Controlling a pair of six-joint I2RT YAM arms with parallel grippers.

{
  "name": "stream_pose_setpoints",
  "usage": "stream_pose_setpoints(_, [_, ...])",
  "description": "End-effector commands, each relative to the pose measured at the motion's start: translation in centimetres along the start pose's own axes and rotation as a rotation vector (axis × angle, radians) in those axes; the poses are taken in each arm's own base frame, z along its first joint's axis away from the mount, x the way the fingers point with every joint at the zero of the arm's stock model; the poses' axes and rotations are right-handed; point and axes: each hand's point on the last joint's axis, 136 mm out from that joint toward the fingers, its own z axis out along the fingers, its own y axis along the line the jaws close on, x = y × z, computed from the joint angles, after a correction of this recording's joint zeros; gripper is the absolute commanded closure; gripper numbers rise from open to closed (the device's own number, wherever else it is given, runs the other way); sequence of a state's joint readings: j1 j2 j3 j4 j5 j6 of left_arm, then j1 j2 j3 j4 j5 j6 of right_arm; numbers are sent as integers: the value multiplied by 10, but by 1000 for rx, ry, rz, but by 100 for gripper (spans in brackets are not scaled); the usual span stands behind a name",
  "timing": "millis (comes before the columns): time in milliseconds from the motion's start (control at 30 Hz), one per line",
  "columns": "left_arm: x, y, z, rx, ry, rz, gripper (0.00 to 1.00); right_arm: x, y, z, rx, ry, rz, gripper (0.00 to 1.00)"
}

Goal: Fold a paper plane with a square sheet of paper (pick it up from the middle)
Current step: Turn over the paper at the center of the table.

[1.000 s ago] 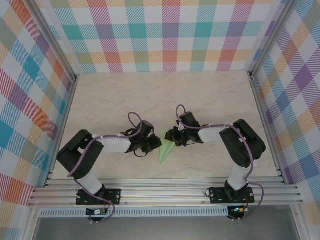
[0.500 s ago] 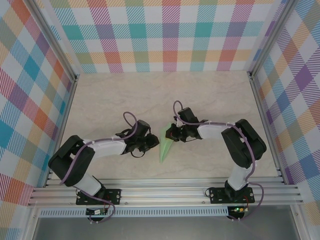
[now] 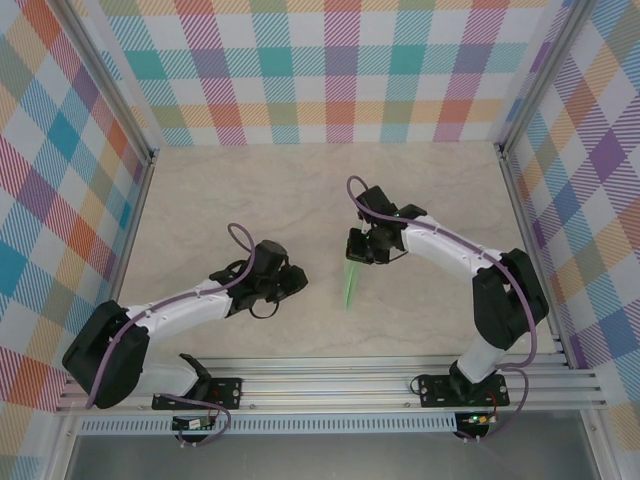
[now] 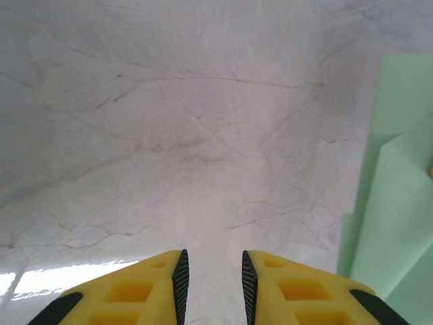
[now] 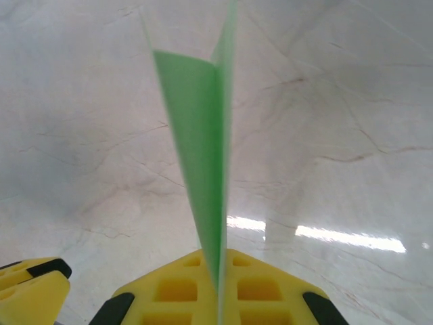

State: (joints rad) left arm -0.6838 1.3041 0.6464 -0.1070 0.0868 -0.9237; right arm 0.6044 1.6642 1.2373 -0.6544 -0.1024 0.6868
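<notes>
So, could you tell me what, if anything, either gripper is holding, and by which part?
The right gripper is shut on the paper plane, pinching one end of its folded body between the fingers. The left gripper holds nothing.

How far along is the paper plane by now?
Folding looks done: the plane is a narrow, creased, pointed dart. In hand: the right jaws are shut on it, holding it on edge above the table. The left jaws hold nothing. Left, probably: just setting it down.
</notes>
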Motion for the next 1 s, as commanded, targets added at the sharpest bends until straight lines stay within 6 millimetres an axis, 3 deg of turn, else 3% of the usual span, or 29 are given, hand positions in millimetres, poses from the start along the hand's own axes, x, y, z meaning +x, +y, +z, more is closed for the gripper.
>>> stream_pose_setpoints(0, [0, 10, -7, -26, -3, 5, 70, 4, -12, -15, 101, 8, 85, 95])
stream_pose_setpoints(233, [6, 9, -1, -32, 41, 13, 70, 1, -7, -27, 94, -7, 103, 95])
stream_pose_setpoints(667, [4, 5, 2, -44, 53, 42, 70, 0, 0, -23, 88, 29, 75, 95])
stream_pose_setpoints(967, [1, 22, -2, -88, 16, 36, 70, -1, -26, -51, 256, -1, -54, 95])
